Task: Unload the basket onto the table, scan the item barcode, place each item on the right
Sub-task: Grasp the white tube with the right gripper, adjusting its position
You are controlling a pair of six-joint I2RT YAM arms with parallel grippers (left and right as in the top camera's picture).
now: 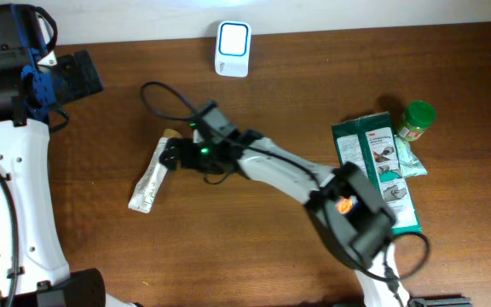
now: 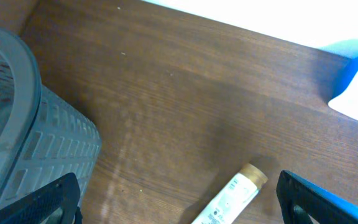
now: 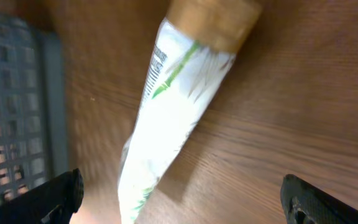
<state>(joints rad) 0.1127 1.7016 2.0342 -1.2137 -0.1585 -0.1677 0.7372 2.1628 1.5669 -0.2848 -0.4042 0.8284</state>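
1. The white plastic squeeze tube with tan cap (image 3: 179,106) lies flat on the brown wooden tabletop (image 3: 303,93), under the right pincer (image 3: 188,202), whose jaws are apart.
2. The left pincer (image 2: 179,199) is apart too, empty.
3. Likely light, soft, slick; grip mid-body, barcode uncovered.

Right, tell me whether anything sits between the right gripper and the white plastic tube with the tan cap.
Nothing visible does. The right gripper hangs open directly over the white plastic tube with the tan cap, which lies on the brown wooden table.
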